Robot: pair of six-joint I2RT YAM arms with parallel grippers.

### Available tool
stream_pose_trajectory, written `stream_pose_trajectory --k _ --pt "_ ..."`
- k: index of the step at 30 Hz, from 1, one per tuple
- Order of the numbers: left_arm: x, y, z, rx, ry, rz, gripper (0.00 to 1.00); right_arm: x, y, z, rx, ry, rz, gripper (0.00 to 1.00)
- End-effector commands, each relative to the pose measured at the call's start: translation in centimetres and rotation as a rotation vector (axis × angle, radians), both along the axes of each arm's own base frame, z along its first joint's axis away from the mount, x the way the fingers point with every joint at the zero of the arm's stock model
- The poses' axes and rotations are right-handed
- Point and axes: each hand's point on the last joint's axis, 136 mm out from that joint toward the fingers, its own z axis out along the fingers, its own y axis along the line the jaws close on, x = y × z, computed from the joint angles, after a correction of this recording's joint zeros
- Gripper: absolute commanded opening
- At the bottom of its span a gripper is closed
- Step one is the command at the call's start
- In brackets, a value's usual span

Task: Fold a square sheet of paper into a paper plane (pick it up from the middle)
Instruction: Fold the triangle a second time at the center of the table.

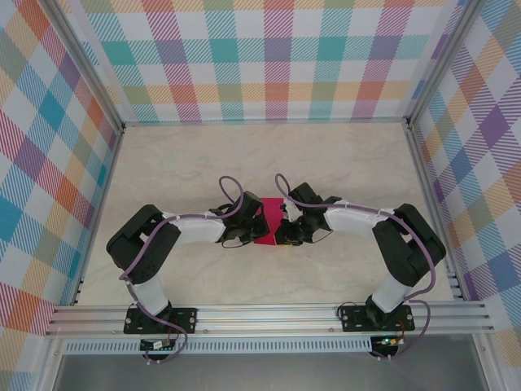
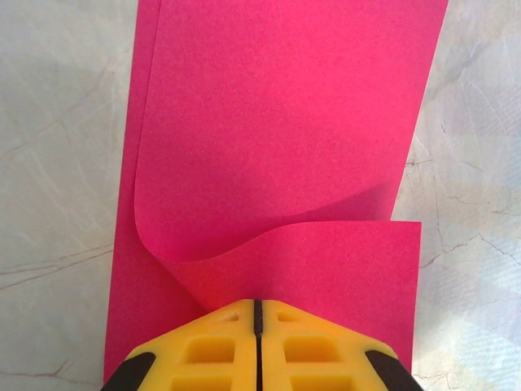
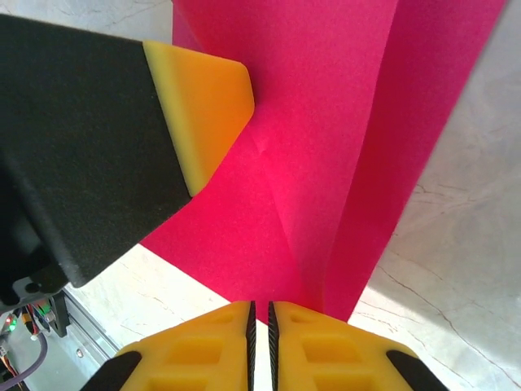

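Note:
The square sheet of paper point(image 1: 268, 221) is magenta-pink and lies partly folded on the table between my two grippers. In the left wrist view the sheet of paper point(image 2: 277, 122) bulges up in a curl, and its near part runs into the tips of my left gripper point(image 2: 257, 303), whose jaws are shut on it. In the right wrist view a raised crease in the sheet of paper point(image 3: 326, 122) leads down to my right gripper point(image 3: 260, 305). Its jaws stand a thin slit apart, not yet pinching the paper's near corner. The left gripper's yellow fingertip point(image 3: 207, 106) rests over the paper at the upper left.
The table point(image 1: 203, 155) is pale marble-patterned, with checked walls on three sides. A metal rail point(image 1: 269, 314) carrying both arm bases runs along the near edge. The two arms meet at the table's middle, wrists almost touching.

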Motion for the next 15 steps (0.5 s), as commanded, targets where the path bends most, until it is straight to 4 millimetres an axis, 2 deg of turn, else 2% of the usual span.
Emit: stream_pose_trajectory --k 1,7,15 --pt "-0.1 0.6 -0.1 0.014 0.023 0.015 0.07 0.7 0.9 1.2 0.033 -0.008 -0.006 0.15" --pt "-0.2 0.7 0.1 0.009 0.016 0.010 0.07 1.4 1.3 1.6 0.036 -0.021 -0.020 0.15" --pt "-0.2 0.6 0.3 0.005 0.014 0.006 0.07 1.5 0.7 -0.1 -0.028 0.009 -0.040 0.15"
